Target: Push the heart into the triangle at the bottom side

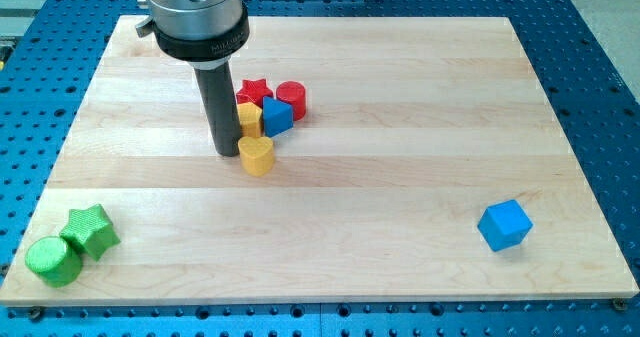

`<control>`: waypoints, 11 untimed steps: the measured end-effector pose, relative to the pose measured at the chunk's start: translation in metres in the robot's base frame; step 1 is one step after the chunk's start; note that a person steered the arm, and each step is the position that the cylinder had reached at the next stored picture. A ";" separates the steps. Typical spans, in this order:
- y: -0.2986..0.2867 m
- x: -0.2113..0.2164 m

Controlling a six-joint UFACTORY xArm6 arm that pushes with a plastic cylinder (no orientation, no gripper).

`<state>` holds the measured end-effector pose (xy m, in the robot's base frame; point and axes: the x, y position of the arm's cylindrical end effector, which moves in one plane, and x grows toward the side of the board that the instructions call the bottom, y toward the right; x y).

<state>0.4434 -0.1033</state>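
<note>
A yellow heart (257,156) lies near the board's middle, at the lower end of a small cluster. Just above it is another yellow block (249,117), whose shape I cannot make out. A blue triangle-like block (277,115) sits to that block's right, above and right of the heart. My tip (229,154) rests on the board right beside the heart's left side, touching or nearly touching it. The rod hides part of the upper yellow block's left side.
A red star (254,90) and a red cylinder (291,98) sit at the top of the cluster. A blue cube (504,224) lies at the lower right. A green star (91,230) and a green cylinder (53,261) lie at the lower left corner.
</note>
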 end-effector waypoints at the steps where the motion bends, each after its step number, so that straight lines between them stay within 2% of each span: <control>1: -0.003 -0.007; 2: -0.067 0.002; 3: -0.056 0.043; 4: 0.013 0.054; 5: 0.052 0.048; 6: 0.051 0.036; 10: 0.020 0.020; 11: -0.021 0.042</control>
